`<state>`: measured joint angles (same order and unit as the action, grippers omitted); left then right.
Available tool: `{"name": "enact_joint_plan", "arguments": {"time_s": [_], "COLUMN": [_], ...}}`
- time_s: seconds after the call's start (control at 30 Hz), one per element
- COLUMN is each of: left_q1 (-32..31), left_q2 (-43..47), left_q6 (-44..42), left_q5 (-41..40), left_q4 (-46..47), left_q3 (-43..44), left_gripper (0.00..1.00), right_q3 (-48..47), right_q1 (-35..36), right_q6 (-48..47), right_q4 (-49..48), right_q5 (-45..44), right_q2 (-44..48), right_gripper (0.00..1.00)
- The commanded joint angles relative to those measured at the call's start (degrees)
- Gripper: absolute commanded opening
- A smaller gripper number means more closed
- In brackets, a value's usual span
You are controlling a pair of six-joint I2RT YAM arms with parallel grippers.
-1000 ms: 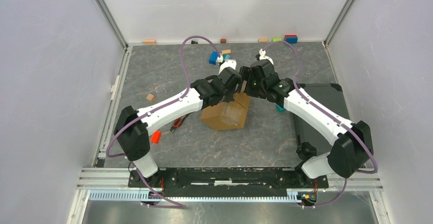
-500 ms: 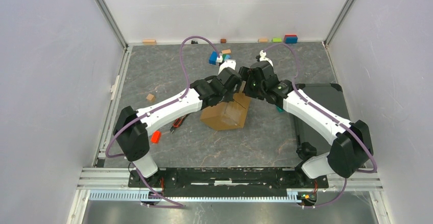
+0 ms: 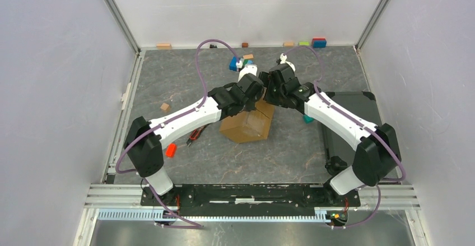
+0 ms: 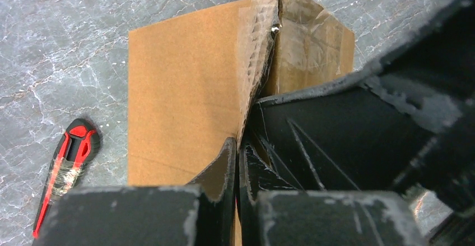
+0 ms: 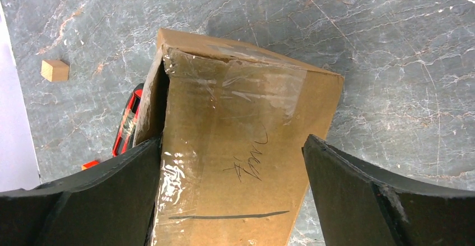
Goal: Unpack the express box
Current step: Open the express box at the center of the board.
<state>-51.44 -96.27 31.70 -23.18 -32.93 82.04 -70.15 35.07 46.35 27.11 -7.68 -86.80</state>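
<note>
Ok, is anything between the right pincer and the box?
Nothing visible. The open right pincer sits straight over the box, one finger at each side. The left pincer is shut on its taped flap.

Robot lab test cell
Blank white panels (image 3: 56,61) close in three sides, held by aluminium posts (image 3: 115,13) in the upper corners; a grey marbled table (image 3: 185,78), two cabled arms (image 3: 185,114) bolted by a rail (image 3: 112,193) along the bottom edge, toy blocks (image 3: 319,42) by the far wall
</note>
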Motion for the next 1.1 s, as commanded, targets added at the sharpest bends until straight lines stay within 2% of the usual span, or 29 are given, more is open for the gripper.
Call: {"name": "enact_joint_plan", "arguments": {"time_s": [0.0,0.07,0.1,0.13,0.2,0.23,0.37,0.5,0.8,0.97,1.07], "left_q1": [-0.9,-0.9,-0.9,-0.8,-0.5,-0.3,0.5,1.1,2.0,2.0,2.0], "left_q2": [-2.3,-2.3,-2.3,-2.4,-2.6,-2.6,-2.8,-2.7,-1.1,-0.9,-0.3], "left_q6": [2.9,2.6,2.4,2.2,1.9,2.0,2.3,2.4,1.0,-0.2,-1.2], "left_q5": [2.1,1.3,0.6,-0.1,-1.4,-1.8,-2.8,-3.3,-2.4,-1.9,-0.2], "left_q4": [0.9,0.8,0.5,0.2,-0.5,-0.6,-0.7,-0.8,-1.1,-2.0,-2.4], "left_q3": [-1.1,-1.0,-0.9,-0.8,-0.9,-1.2,-2.2,-2.7,-2.9,-1.9,-1.4], "left_gripper": [0.02,0.02,0.02,0.02,0.02,0.02,0.02,0.02,0.02,0.02,0.02], "right_q3": [-2.7,-1.9,-1.4,-1.2,-2.3,-2.4,-3.3,-3.7,5.0,8.4,9.1], "right_q1": [1.0,1.2,1.3,1.3,1.3,1.3,1.3,1.3,-1.3,-4.2,-5.0], "right_q6": [-2.1,-3.3,-4.3,-5.7,-7.7,-8.6,-11.2,-13.1,-15.8,-16.6,-18.0], "right_q4": [4.8,5.0,4.9,4.7,6.8,7.1,8.5,9.8,9.2,8.0,8.1], "right_q5": [-5.0,-5.8,-6.3,-6.4,-7.9,-8.4,-8.9,-8.1,-5.1,-0.7,1.7], "right_q2": [-3.7,-3.8,-3.6,-3.3,-3.0,-2.5,-0.9,-0.1,7.2,12.7,14.2], "right_gripper": [0.98,0.91,0.82,0.71,0.38,0.26,0.09,0.0,0.0,0.02,0.09]}}
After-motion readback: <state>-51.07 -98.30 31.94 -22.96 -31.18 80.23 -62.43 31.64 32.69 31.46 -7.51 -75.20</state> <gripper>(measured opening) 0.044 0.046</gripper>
